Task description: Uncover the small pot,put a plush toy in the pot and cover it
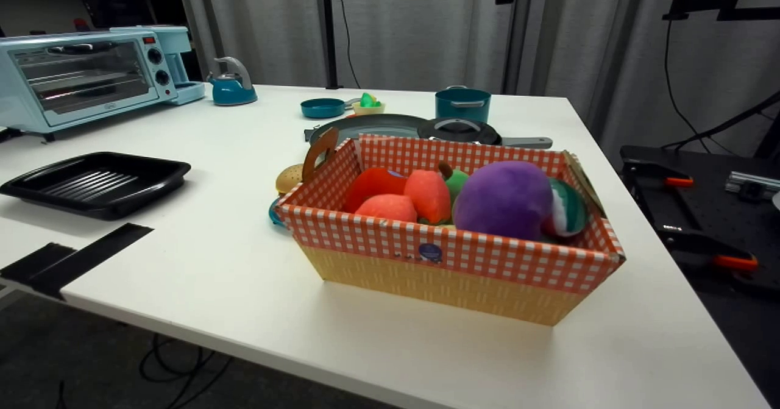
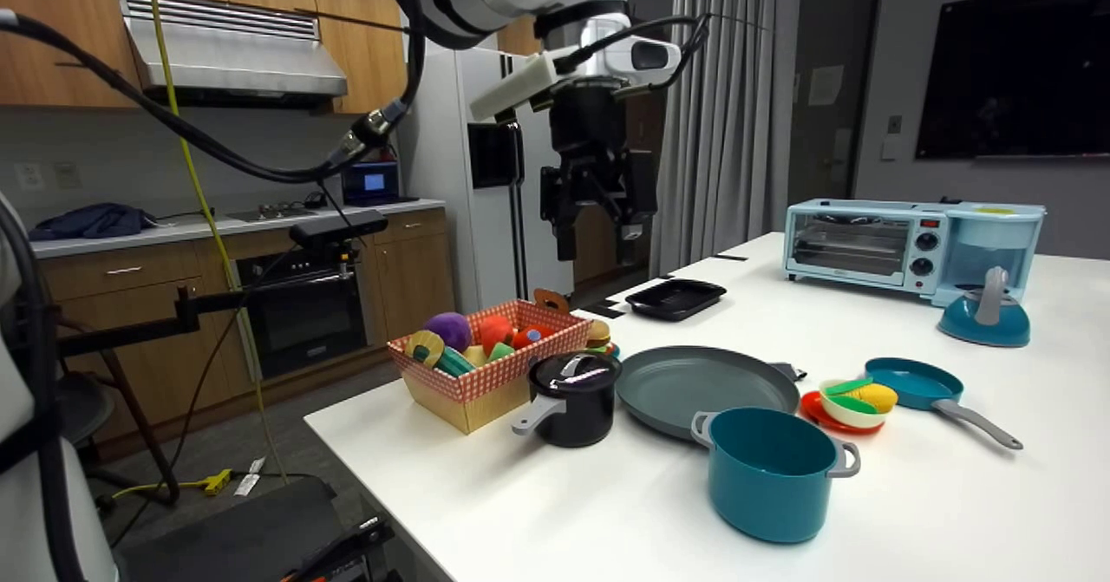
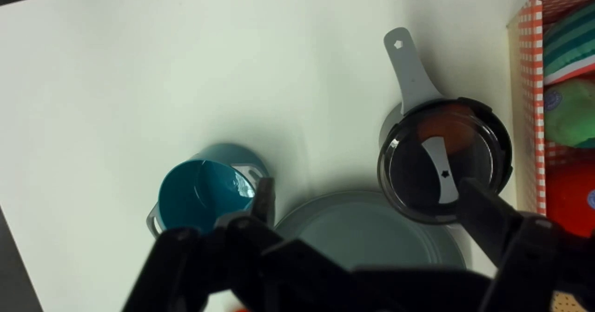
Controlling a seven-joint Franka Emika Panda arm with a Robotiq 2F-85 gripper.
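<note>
The small pot (image 2: 574,417) is black with a grey handle and stands on the table beside the basket. Its see-through dark lid (image 3: 418,177), with a grey grip (image 3: 439,163), lies on top. A dull orange patch (image 3: 446,126) shows through the lid; whether it is the plush toy, I cannot tell. My gripper (image 2: 597,244) hangs well above the table, jaws wide apart and nothing between them. In the wrist view, one of its fingers (image 3: 483,209) overlaps the lid's edge, while the other stands in front of the teal pot (image 3: 200,195).
A checkered basket (image 1: 451,275) holds several plush toys, among them a purple one (image 1: 503,199). A grey pan (image 2: 707,387) lies behind the small pot, close to the open teal pot. Farther off are a teal frying pan (image 2: 915,381), a kettle (image 2: 984,322) and a toaster oven (image 2: 858,248).
</note>
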